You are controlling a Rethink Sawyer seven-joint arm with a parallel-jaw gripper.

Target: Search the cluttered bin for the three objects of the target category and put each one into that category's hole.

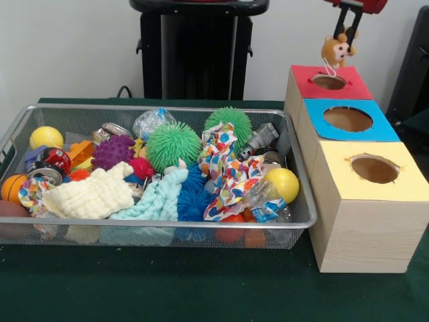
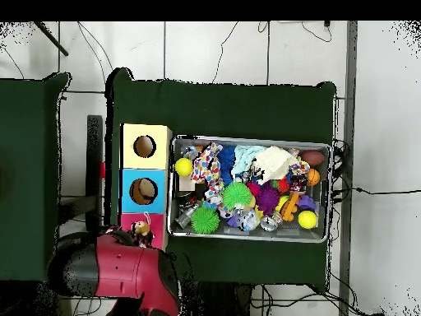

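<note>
A small brown plush monkey [image 1: 336, 49] hangs in the air just above the round hole [image 1: 329, 81] of the red-topped box section, with my gripper [image 1: 347, 30] shut on its top. In the overhead view the monkey [image 2: 141, 230] sits over the red section [image 2: 158, 220], with the red arm [image 2: 123, 276] beside it. The wooden box also has a blue-topped hole [image 1: 348, 119] and a yellow-topped hole [image 1: 375, 169]. The wire mesh bin [image 1: 161, 231] left of the box is full of mixed toys.
In the bin lie two green spiky balls [image 1: 173, 144], a purple spiky ball [image 1: 112, 151], yellow balls [image 1: 283, 182], a patterned cloth [image 1: 224, 168], a cream knit cloth [image 1: 94, 194], a pale blue cloth [image 1: 154, 201] and cans. The bin [image 2: 251, 138] abuts the box.
</note>
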